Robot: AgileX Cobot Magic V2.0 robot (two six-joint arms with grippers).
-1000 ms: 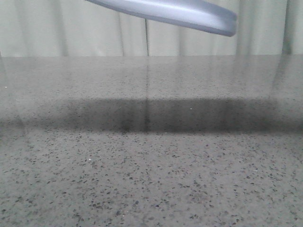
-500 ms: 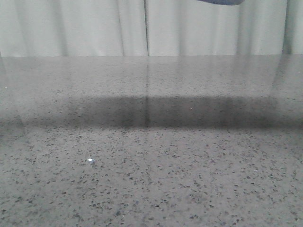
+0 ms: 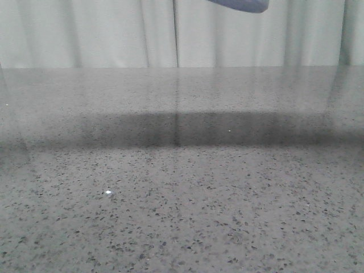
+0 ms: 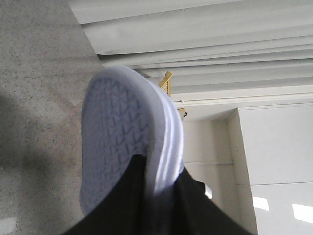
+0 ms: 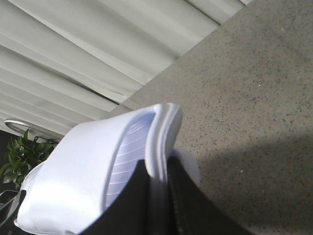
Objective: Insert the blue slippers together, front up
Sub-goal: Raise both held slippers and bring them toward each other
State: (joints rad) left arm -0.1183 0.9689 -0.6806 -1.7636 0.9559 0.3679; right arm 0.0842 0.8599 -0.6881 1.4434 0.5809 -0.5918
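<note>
your tabletop (image 3: 182,216) is grey speckled stone with a dark shadow band across it, pale pleated curtains (image 3: 85,34) behind. only a sliver of the blue slippers (image 3: 242,4) shows at the top edge of the front view — held aloft. your left end effector (image 4: 151,196) is clamped on one slipper's (image 4: 122,142) edge, tread showing; your right end effector (image 5: 156,196) grips the other's (image 5: 88,181) rim, long axis running away from its fingers.

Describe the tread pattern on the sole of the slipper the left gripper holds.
A raised triangular lattice on the pale blue-lilac slipper sole, clearest in the left wrist view.
</note>
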